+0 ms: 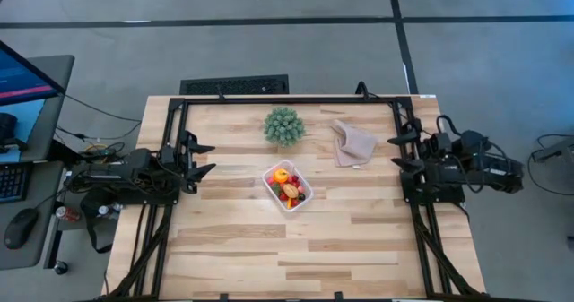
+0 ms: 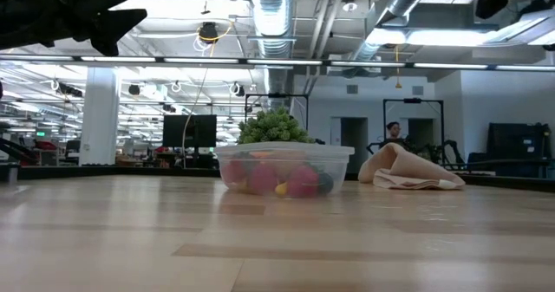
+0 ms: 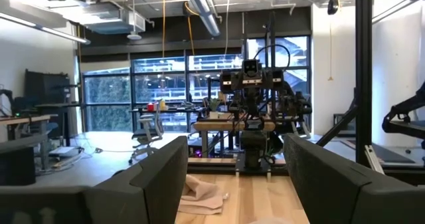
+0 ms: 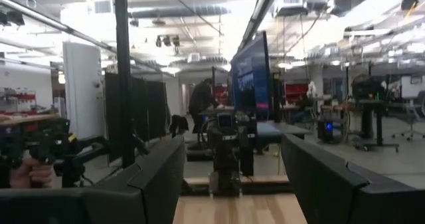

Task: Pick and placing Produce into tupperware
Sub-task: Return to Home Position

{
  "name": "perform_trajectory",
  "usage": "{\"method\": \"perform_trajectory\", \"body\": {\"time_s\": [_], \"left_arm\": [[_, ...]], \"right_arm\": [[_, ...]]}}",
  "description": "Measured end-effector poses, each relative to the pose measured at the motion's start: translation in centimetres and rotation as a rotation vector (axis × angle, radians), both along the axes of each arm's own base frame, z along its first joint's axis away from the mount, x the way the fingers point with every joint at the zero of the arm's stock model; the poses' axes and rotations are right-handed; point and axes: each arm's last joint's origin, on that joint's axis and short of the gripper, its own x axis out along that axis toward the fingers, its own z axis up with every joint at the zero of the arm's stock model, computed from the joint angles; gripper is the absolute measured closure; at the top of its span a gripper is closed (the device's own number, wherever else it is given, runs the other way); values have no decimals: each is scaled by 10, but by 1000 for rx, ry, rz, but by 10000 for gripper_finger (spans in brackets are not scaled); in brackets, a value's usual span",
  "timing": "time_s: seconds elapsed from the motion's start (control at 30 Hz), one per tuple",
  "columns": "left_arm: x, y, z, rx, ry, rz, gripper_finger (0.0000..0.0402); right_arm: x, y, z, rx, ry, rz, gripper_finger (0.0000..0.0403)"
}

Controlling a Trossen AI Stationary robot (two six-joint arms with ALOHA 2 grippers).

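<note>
Produce (image 1: pixel 282 176) is all sitting inside the tupperware (image 1: pixel 299 202) from what I can see: a little heap of red, orange, yellow and dark bits. I don't spot any loose ones on the table (image 1: pixel 251 248). The tub is about mid-table, and through its clear wall in the low view (image 2: pixel 284 158) I can make out red pieces (image 2: pixel 302 182) lying on its bottom.

Just beyond it on the far side is the spiky green plant (image 1: pixel 283 125). The crumpled beige cloth (image 1: pixel 353 143) is off to the far right of the tub, not touching it.

Left gripper (image 1: pixel 204 159) hangs at the left edge of the table with its fingers spread wide and nothing between them. Right gripper (image 1: pixel 399 151) is the same at the right edge, also gaping and empty. Both are well apart from the tub and point in toward the middle.
</note>
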Motion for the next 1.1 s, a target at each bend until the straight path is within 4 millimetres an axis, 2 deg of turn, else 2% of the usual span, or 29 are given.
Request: {"method": "perform_trajectory", "body": {"time_s": [0.17,0.33,0.47,0.7,0.83,0.93,1.1], "left_arm": [[0,0,0,-17,-2,-6,162],[0,-1,1,-16,-8,-24,162],[0,-1,1,-26,-9,-35,162],[0,-1,0,-20,-7,-33,162],[0,-1,0,-2,-2,-27,162],[0,-1,0,7,-1,-23,162],[0,-1,0,10,2,-21,162]], "right_arm": [[12,-1,-17,8,-78,-7,159],[24,-3,-40,98,-108,-19,159],[26,-3,-47,162,-97,3,159],[28,-1,-52,171,-45,30,159],[34,2,-67,171,-8,50,159],[36,3,-77,184,-59,44,159],[37,3,-80,180,-38,24,159]]}}
